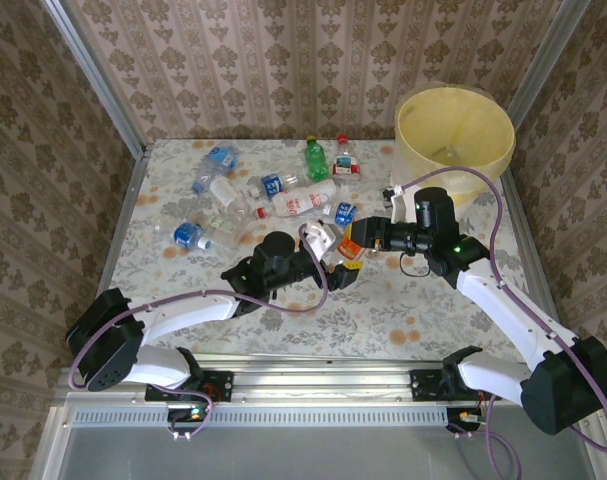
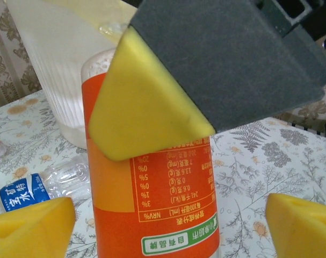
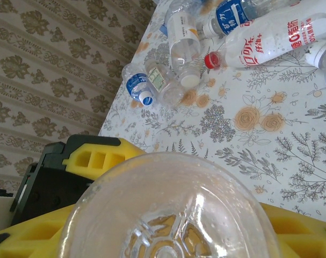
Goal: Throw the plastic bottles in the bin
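An orange-labelled plastic bottle (image 1: 347,250) hangs over the table's middle between both grippers. My right gripper (image 1: 359,241) is shut on it; in the left wrist view one of its yellow pads (image 2: 146,107) presses the bottle (image 2: 152,204). The bottle's clear base (image 3: 168,209) sits between the fingers of my right gripper (image 3: 168,236). My left gripper (image 2: 163,231) is open, with its fingertips (image 2: 28,226) standing clear of the label on both sides. The bin (image 1: 453,150), a white bucket with a yellow liner, stands at the back right. Several more bottles (image 1: 273,195) lie at the back centre.
A green bottle (image 1: 316,160) and a red-capped one (image 1: 343,155) stand near the back wall. The bin's ribbed wall (image 2: 60,70) rises just behind the held bottle. Patterned walls close in the table on three sides. Loose bottles (image 3: 270,40) lie beyond the right gripper.
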Action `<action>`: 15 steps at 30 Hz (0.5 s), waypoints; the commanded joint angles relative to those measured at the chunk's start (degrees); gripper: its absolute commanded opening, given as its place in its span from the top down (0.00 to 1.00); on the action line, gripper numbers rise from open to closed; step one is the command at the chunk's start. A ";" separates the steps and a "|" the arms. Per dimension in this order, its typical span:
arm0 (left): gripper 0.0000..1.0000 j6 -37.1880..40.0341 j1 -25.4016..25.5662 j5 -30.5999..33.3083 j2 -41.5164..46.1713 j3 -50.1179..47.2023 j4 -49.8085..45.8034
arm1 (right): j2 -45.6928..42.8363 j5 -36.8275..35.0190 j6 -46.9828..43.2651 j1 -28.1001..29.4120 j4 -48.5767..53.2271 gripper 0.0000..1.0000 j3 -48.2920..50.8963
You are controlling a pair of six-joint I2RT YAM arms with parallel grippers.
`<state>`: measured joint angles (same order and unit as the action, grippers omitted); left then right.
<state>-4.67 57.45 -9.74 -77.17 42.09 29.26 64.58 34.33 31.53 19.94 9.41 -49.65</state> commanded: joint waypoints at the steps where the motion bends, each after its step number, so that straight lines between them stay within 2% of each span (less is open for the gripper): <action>1: 0.07 -0.04 0.33 -0.98 0.88 -0.75 1.86 | 0.12 -0.04 -0.05 0.50 1.00 0.80 -1.32; 5: 0.00 -0.23 0.38 -0.35 1.23 -1.47 1.84 | 0.03 -0.78 -0.36 0.50 1.78 0.81 -1.67; 11: 0.00 -2.54 -1.68 1.18 4.07 -4.30 0.91 | -0.23 -3.34 -2.87 0.49 5.00 0.83 -2.83; 15: 0.00 -4.91 -4.21 2.29 6.97 -6.88 -1.11 | -0.37 -7.57 -6.26 0.45 8.65 0.84 -4.29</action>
<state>-6.66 54.83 -8.88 -72.86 36.84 28.73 64.58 30.83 28.67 20.03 14.39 -50.87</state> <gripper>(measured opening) 0.997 0.586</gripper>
